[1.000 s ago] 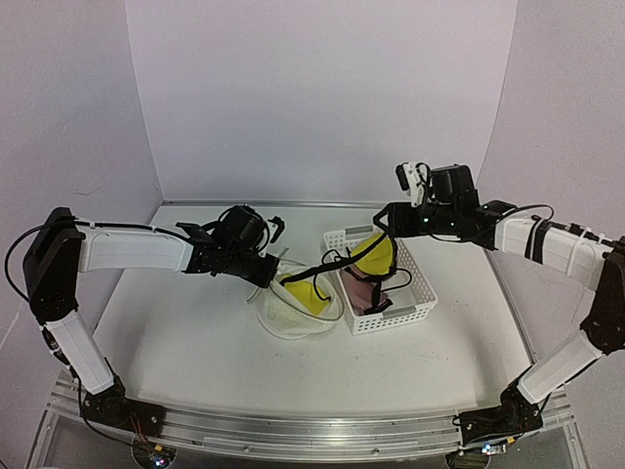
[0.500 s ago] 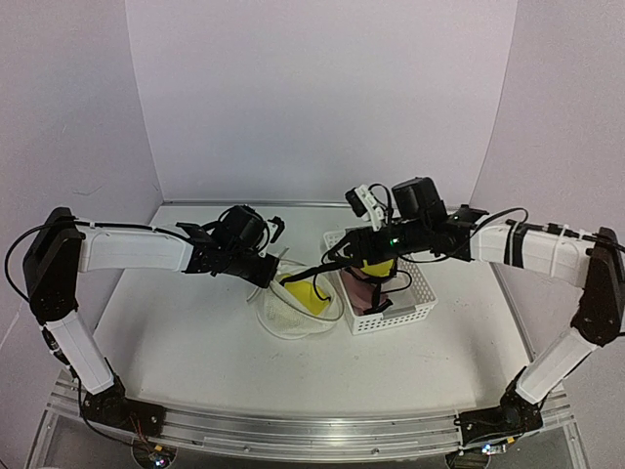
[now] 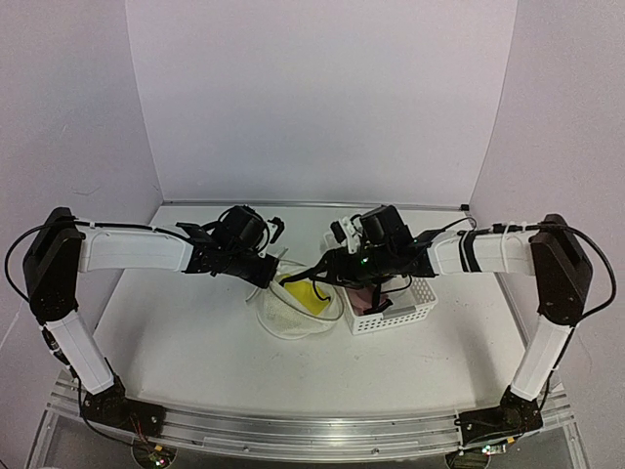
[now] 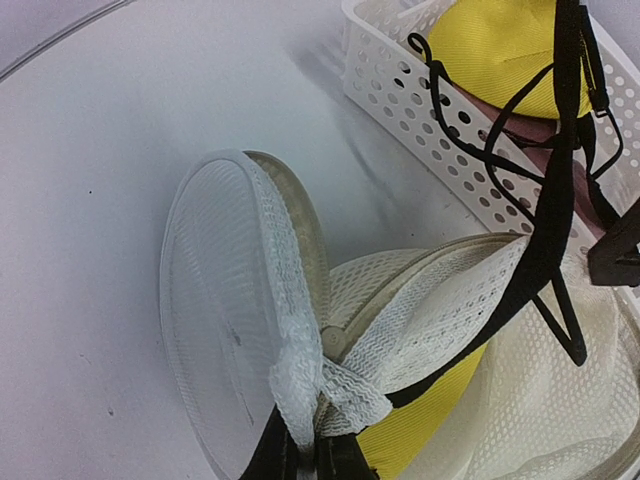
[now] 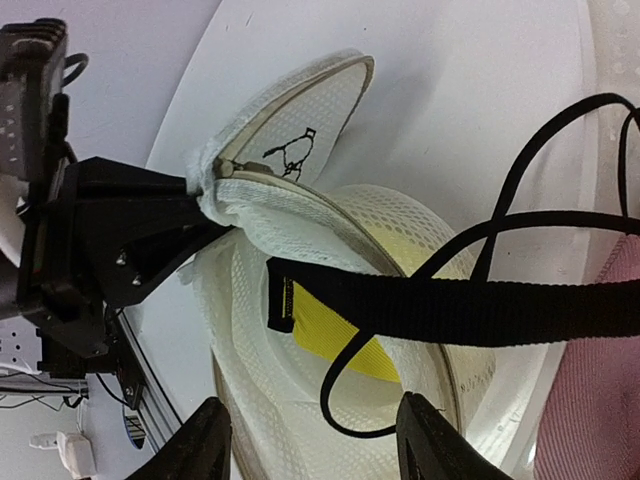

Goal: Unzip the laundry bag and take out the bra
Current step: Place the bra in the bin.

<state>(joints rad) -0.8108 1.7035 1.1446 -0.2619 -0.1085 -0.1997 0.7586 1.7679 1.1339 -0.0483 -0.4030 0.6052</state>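
White mesh laundry bag [image 3: 289, 318]: unzipped on the white table [image 3: 176, 332], lid [image 4: 215, 330] up.
Yellow padded bra [image 4: 490, 50]: half in bag, half in white lattice plastic basket [image 4: 420, 110].
Left gripper [image 4: 305, 455]: clamped on bag's rim.
Right gripper [image 5: 312, 440]: jaws apart over bag's mouth.

Table [image 3: 176, 342]: white matte top, evenly lit, with soft shadows. Back wall [image 3: 312, 98]: plain pale panel rising from the table's far edge. Left side panel [image 3: 59, 117] and right side panel [image 3: 571, 107]: same pale finish, flanking the table. Metal rail [image 3: 293, 430]: along the table's near edge.
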